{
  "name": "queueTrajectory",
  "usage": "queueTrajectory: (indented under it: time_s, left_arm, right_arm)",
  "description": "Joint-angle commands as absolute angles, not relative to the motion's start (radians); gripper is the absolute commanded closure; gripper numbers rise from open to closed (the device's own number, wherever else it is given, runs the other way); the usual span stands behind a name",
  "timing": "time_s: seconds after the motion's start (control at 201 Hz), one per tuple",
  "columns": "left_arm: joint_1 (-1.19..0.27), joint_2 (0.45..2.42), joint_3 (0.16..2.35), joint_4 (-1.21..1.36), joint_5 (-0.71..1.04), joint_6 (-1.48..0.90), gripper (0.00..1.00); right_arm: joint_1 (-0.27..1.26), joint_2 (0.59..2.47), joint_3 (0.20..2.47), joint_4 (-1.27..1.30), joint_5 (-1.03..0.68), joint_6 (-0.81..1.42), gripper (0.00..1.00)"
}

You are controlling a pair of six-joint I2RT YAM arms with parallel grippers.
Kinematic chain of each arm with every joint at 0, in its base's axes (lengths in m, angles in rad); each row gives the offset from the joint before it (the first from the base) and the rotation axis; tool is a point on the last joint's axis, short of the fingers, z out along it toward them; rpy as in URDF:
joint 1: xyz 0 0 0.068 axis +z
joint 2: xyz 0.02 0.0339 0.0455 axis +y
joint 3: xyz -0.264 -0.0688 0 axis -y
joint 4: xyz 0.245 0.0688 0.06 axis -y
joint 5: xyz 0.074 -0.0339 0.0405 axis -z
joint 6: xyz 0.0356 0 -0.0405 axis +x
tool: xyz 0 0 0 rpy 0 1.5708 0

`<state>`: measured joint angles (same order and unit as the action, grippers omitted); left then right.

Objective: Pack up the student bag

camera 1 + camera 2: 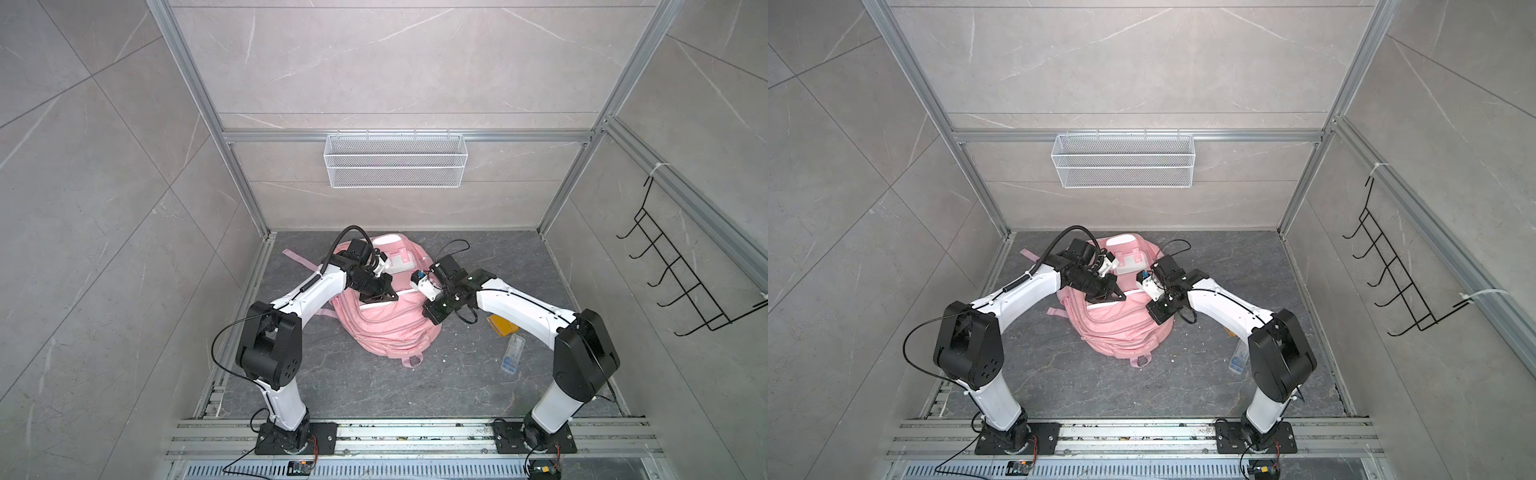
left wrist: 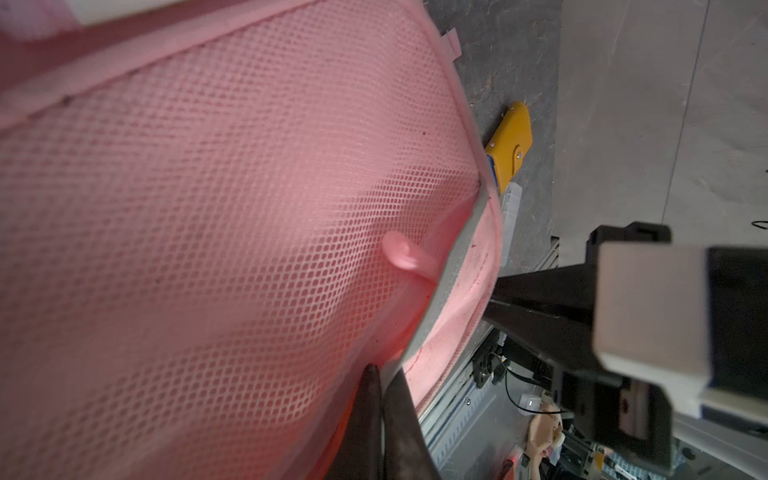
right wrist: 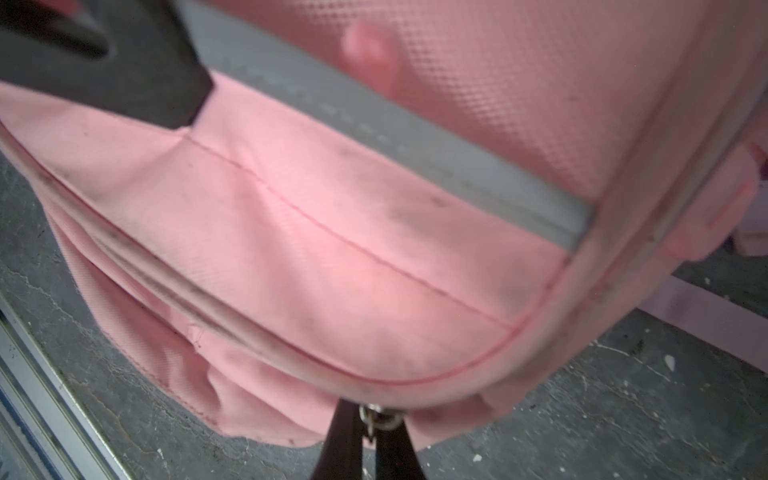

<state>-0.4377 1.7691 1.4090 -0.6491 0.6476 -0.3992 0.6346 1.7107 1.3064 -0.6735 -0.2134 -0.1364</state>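
A loose pink strap (image 1: 298,259) lies flat on the dark floor (image 1: 374,386) at the far left. Beside it the left gripper (image 1: 379,296) rests on the upper left side of the bag (image 1: 386,328). In its wrist view the fingers (image 2: 368,415) are squeezed nearly together at the grey-trimmed rim of a mesh pocket (image 2: 228,199), pinching that edge.

The bag sits slumped on the floor in the middle, between the two arms. Its white flap (image 1: 390,241) points toward the back wall and its carry loop (image 1: 412,360) toward the arms' bases. Above it, on the back wall, hangs a white wire basket (image 1: 395,160).

The right gripper (image 1: 434,313) presses against the bag's right side. Its wrist view shows the fingers (image 3: 338,444) narrow, clamped on a metal zip pull (image 3: 376,419) at the bag's seam.

Right of the bag, partly under the right arm, lies a yellow case (image 1: 503,325). Just nearer the bases lies a clear box (image 1: 513,353) with something blue in it. A black hook rack (image 1: 673,274) hangs on the right wall.
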Motion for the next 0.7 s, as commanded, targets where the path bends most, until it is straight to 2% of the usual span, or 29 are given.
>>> queueTrajectory:
  time_s: [0.0, 0.154, 0.369, 0.463, 0.553, 0.692]
  left_arm:
    - [-0.414, 1.758, 1.459, -0.427, 0.734, -0.549, 1.0]
    - [-0.412, 1.727, 1.37, -0.126, 0.8, -0.845, 1.0]
    - [-0.412, 1.663, 1.327, 0.047, 0.664, -1.121, 1.0]
    - [-0.41, 1.616, 1.327, 0.012, 0.596, -1.151, 1.0]
    - [-0.409, 1.525, 1.31, -0.169, 0.464, -1.088, 1.0]
    - [-0.417, 1.413, 1.174, -0.164, 0.407, -1.149, 1.0]
  right_arm:
    - [0.714, 1.706, 1.31, -0.748, -0.233, -0.178, 1.0]
    - [0.773, 1.746, 1.346, -0.718, -0.229, -0.155, 1.0]
    - [0.775, 1.706, 1.292, -0.567, -0.331, -0.061, 1.0]
    - [0.771, 1.675, 1.254, -0.514, -0.362, -0.03, 1.0]
    - [0.748, 1.668, 1.244, -0.51, -0.378, -0.019, 1.0]
    - [0.673, 1.649, 1.226, -0.491, -0.421, -0.008, 1.0]
